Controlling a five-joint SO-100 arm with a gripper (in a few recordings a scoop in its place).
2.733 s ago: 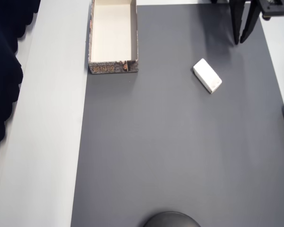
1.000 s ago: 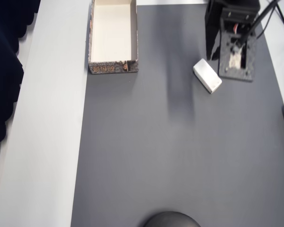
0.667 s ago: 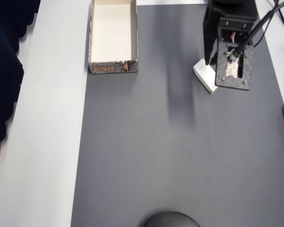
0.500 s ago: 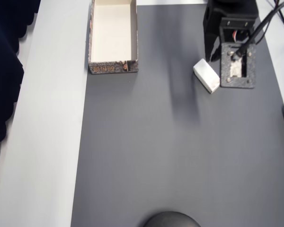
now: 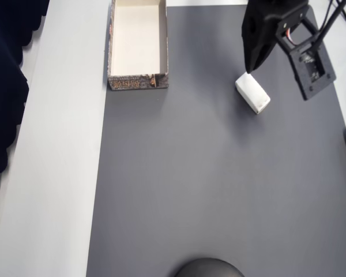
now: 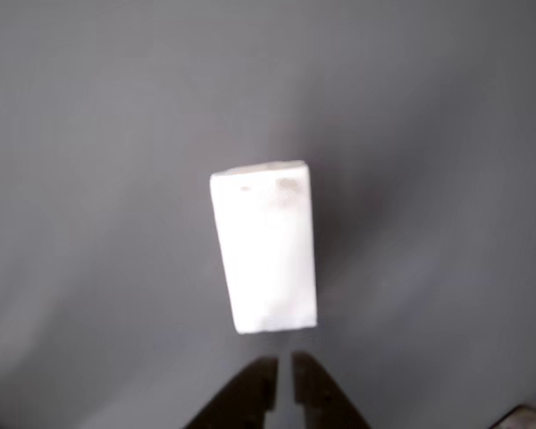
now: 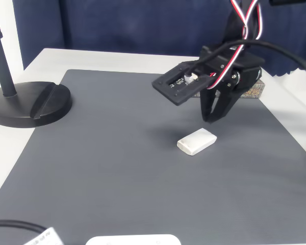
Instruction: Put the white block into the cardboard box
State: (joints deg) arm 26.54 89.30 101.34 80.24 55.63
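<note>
The white block (image 5: 252,92) lies flat on the grey mat (image 5: 219,184), askew, at the upper right of the overhead view. My black gripper (image 5: 249,69) hangs just above the block's far end, fingers pointing down and shut, nothing between them. In the wrist view the block (image 6: 265,246) lies lengthwise just ahead of the gripper (image 6: 284,371), whose tips are pressed almost together. In the fixed view the gripper (image 7: 210,120) hovers a little above and behind the block (image 7: 196,141). The cardboard box (image 5: 110,46) stands open and empty at the mat's top left; its patterned wall (image 7: 255,91) peeks out behind the arm.
A black round stand base with a pole (image 7: 25,102) sits at the mat's edge, also seen as a dark dome (image 5: 209,268). A pale table strip (image 5: 63,173) runs beside the mat. A white object (image 7: 132,240) lies at the near edge.
The arm came in from the top right and dropped over the block. In the last half second the wrist turned, bringing the fingertips to the block's end. The block has not moved.
</note>
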